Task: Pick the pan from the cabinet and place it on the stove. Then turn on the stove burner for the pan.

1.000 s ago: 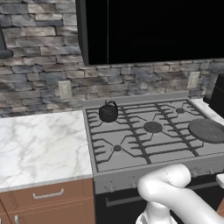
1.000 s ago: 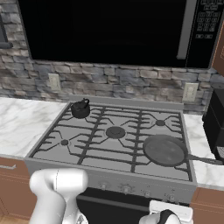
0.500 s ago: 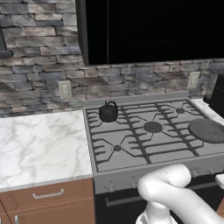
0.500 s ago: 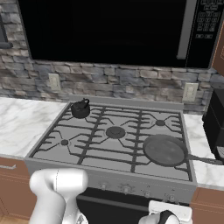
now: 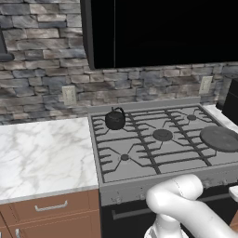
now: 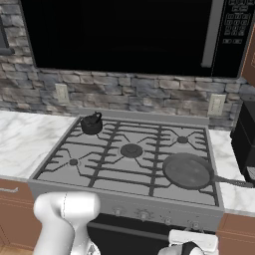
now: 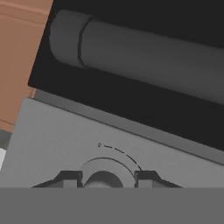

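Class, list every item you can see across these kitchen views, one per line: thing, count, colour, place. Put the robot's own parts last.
pan: one, dark grey, front right burner of the stove.
kettle: one, black, back left burner.
stove: one, grey, between the counters.
knob: one, grey, stove front panel, between the fingertips.
oven handle: one, dark grey, on the oven door.
counter: white marble, left of stove.
microwave: one, black, above stove.
gripper: one, dark fingertips either side of the knob.

The pan (image 5: 221, 138) runs off the left base view's right edge, handle unseen. In the hand view, a stove knob (image 7: 104, 177) between the gripper (image 7: 106, 178) tips is cut by the bottom band; contact cannot be judged.
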Controlling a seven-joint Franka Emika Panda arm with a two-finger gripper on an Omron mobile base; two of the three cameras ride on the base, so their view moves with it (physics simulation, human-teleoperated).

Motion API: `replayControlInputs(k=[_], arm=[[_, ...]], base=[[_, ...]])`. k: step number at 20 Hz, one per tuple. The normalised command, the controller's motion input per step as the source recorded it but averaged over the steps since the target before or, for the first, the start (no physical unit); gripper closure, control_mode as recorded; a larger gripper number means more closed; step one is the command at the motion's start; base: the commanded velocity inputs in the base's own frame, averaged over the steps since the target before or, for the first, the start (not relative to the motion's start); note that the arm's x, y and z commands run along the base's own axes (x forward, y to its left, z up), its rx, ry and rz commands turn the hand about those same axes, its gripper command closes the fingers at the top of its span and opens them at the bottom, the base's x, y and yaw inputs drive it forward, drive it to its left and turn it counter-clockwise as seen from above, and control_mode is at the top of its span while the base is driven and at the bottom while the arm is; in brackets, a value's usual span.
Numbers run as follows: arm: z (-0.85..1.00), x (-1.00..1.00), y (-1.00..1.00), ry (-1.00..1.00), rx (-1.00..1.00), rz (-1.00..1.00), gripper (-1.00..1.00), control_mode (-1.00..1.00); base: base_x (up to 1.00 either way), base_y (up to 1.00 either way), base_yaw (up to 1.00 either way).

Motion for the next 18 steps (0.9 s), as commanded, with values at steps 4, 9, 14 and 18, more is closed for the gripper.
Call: replayControlInputs(k=[4,9,14,18], arm=[[0.36,-0.03,-0.14,0.00,-0.10,0.00,1.00,-1.00],[0.34,-0.04,-0.21,0.00,-0.10,0.01,1.00,-1.00],[0.35,-0.07,-0.24,0.00,-0.10,0.00,1.00,-1.00],[0.28,-0.07,-0.23,0.00,-0.10,0.00,1.00,-1.00]], base=[[0.00,0.00,0.00],[0.00,0.00,0.00],[0.00,0.00,0.00],[0.00,0.00,0.00]])
